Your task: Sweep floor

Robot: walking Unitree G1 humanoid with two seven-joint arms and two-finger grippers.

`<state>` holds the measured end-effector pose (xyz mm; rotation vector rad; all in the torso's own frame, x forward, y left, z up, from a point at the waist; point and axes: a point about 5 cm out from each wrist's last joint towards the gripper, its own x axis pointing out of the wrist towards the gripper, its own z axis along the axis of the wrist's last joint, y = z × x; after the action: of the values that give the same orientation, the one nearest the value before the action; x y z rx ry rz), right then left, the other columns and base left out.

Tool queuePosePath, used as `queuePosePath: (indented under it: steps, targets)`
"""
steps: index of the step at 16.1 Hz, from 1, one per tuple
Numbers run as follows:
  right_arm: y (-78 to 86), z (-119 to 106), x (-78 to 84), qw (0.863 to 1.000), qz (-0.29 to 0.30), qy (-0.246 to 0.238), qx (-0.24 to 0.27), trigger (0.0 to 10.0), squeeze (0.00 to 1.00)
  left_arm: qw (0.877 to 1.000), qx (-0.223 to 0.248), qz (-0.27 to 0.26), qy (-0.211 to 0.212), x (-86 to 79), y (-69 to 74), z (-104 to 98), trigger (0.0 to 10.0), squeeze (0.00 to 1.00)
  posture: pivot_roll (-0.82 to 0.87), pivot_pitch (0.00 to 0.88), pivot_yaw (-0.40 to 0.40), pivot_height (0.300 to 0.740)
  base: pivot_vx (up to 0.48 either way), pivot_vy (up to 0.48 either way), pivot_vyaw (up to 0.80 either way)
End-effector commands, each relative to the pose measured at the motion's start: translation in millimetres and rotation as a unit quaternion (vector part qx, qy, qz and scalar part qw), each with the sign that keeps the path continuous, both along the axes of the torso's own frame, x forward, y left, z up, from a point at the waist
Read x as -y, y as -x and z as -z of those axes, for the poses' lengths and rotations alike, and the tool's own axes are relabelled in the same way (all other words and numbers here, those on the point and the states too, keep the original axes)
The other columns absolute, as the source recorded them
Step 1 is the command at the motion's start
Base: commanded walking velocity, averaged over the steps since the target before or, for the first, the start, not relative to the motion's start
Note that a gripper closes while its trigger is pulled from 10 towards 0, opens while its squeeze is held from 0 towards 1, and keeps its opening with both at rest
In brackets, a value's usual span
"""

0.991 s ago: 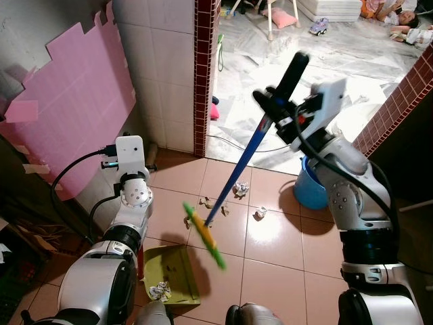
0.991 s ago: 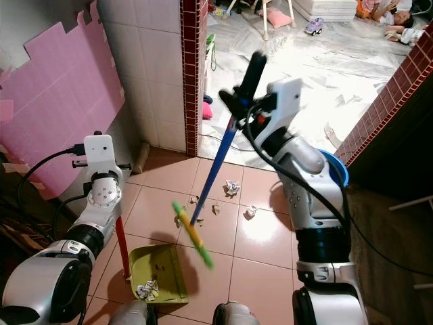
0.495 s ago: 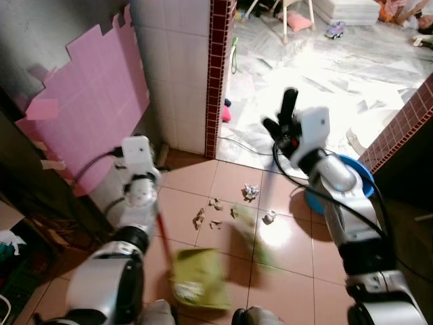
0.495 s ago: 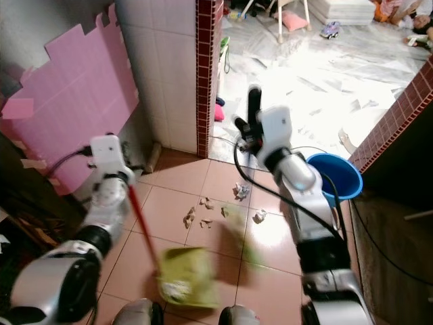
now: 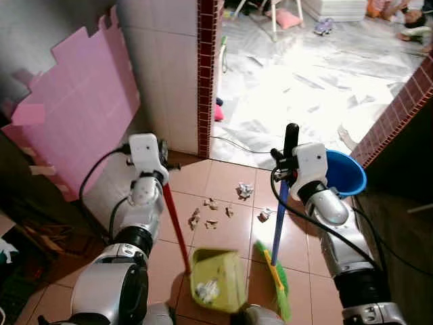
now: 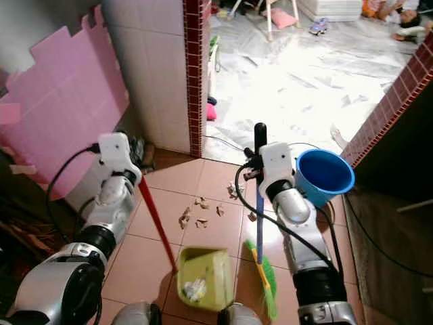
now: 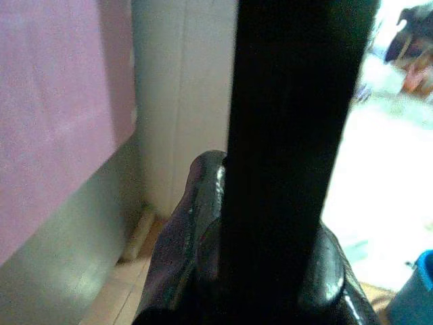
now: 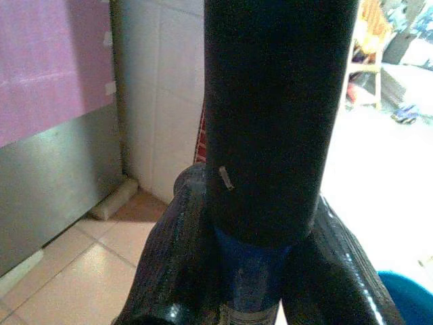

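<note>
My right gripper (image 5: 287,170) is shut on the broom's blue shaft just below its black grip (image 8: 270,128). The broom stands nearly upright, its green head (image 5: 274,283) on the tiles right of the dustpan. My left gripper (image 5: 164,181) is shut on the red handle (image 5: 176,227) of the yellow-green dustpan (image 5: 216,279); the handle's black top (image 7: 291,135) sits between its fingers. The pan rests on the floor near my feet with crumpled paper (image 5: 206,291) inside. Paper scraps (image 5: 244,191) and smaller bits (image 5: 208,218) lie on the tiles beyond the pan.
A blue bucket (image 5: 346,172) stands right of the broom by a brick wall (image 5: 399,101). A tiled pillar with a brick edge (image 5: 205,74) and a pink foam sheet (image 5: 74,115) stand to the left. A bright marble floor (image 5: 298,81) opens behind; a person (image 5: 413,17) is on it far off.
The broom has swung down from raised and tilted to upright, with its head on the floor beside the pan. The dustpan has shifted right. The camera has moved too.
</note>
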<state>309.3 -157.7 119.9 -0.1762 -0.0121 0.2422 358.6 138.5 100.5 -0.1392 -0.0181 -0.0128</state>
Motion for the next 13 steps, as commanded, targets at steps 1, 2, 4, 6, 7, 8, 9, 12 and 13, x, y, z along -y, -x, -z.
queuePosePath:
  steps: [1,2,4,6,7,8,9,12,13]
  targets:
    - [0.3,-8,-0.9,0.999,0.001,0.016,0.031,10.0,0.00,0.998,0.056,0.011,0.020,-0.8,-6.3,-24,10.0,0.00,-0.11,0.000,-0.003,0.740,0.000,0.000,0.00]
    - [0.5,-6,-1.5,0.999,0.002,0.015,0.029,10.0,0.00,0.996,0.076,0.034,0.033,1.8,-5.9,-31,10.0,0.00,-0.10,0.000,-0.006,0.740,0.000,0.000,0.00]
    - [-2.2,-2,-1.3,0.999,0.015,0.023,0.024,10.0,0.00,0.991,0.107,0.074,0.030,4.9,-3.1,-42,10.0,0.00,-0.09,0.000,-0.011,0.740,0.000,0.000,0.00]
    - [-6.6,-4,-2.1,0.999,0.022,0.021,0.027,10.0,0.00,0.988,0.112,0.100,0.018,4.1,0.9,-42,10.0,0.00,-0.08,0.000,-0.013,0.740,0.000,0.000,0.00]
    - [-7.9,-5,-2.1,0.999,0.026,0.019,0.029,10.0,0.00,0.988,0.109,0.109,0.016,3.6,2.3,-40,10.0,0.00,-0.08,0.000,-0.014,0.740,0.000,0.000,0.00]
    - [-8.8,-5,-2.2,0.999,0.030,0.012,0.030,10.0,0.00,0.989,0.102,0.108,0.010,2.0,3.7,-38,10.0,0.00,-0.08,0.000,-0.013,0.740,0.000,0.000,0.00]
    - [-9.3,-4,-1.6,0.999,0.038,0.009,0.027,10.0,0.00,0.992,0.088,0.087,0.002,-3.2,6.3,-33,10.0,0.00,-0.07,0.000,-0.012,0.740,0.000,0.000,-0.80]
    - [-4.8,9,1.1,0.998,0.068,-0.004,0.004,10.0,0.00,0.998,0.049,0.037,0.033,-19.8,18.0,-19,10.0,0.00,-0.07,0.000,-0.004,0.740,0.000,0.000,-0.80]
    - [-3.4,10,-0.6,0.998,0.070,-0.010,0.002,10.0,0.00,0.998,0.045,0.028,0.037,-22.0,21.6,-15,10.0,0.00,-0.07,0.000,-0.003,0.740,0.000,0.000,-0.80]
